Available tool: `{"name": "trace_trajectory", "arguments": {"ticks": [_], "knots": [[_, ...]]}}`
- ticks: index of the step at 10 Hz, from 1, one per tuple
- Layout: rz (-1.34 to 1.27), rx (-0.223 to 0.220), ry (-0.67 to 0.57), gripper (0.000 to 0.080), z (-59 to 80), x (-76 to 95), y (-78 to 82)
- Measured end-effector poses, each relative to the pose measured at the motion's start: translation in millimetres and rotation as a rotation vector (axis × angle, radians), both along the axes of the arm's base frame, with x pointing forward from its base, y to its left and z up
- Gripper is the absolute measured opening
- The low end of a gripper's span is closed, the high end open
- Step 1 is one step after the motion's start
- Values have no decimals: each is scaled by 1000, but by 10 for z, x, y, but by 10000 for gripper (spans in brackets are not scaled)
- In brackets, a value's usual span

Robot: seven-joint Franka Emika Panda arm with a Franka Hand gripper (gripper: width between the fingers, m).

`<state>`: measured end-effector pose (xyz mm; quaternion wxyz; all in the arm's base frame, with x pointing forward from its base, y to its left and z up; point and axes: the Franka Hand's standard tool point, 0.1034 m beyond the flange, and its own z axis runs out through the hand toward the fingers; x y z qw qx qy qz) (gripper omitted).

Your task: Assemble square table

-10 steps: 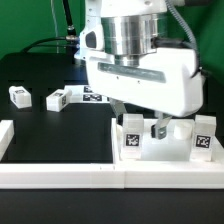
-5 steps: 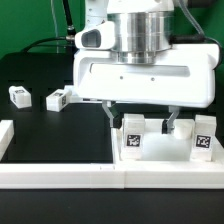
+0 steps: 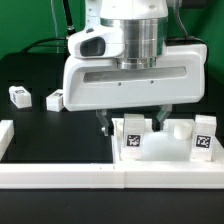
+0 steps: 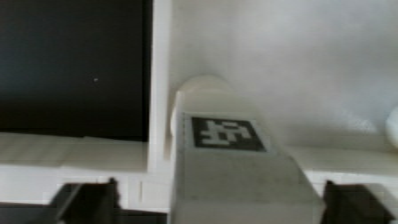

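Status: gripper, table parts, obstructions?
Gripper open, straddling a tagged leg at the tabletop. No grip yet. Two loose legs at exterior view's left. Nothing seen blocking.

Black tabletop (image 3: 55,135), long white border bar (image 3: 60,174) along its near edge, second white bar (image 3: 5,135) at the exterior view's left, green backdrop (image 3: 25,25), black cables (image 3: 63,20) behind.

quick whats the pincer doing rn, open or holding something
pincer: open, one finger on each side of a tagged table leg, not gripping it

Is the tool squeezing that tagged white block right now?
No, the tool stands open in the wrist view, with a gap on each side of the leg block.
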<state>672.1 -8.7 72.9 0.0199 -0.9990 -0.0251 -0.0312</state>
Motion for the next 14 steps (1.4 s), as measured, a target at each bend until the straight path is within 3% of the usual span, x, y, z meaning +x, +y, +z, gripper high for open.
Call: {"name": "trace_trajectory", "arguments": {"ticks": [2,4,7,9,10,14], "knots": [[-120,7,5,285,0,0,0],[-272,17,11,289,-1,0,-7],[-797,32,47,289,10,-29,-21],[-1270,103,143,289,51,-55,31],[-1376,140,165,290,70,-41,9],[-1576,127,177,291,86,-33,38]]}}
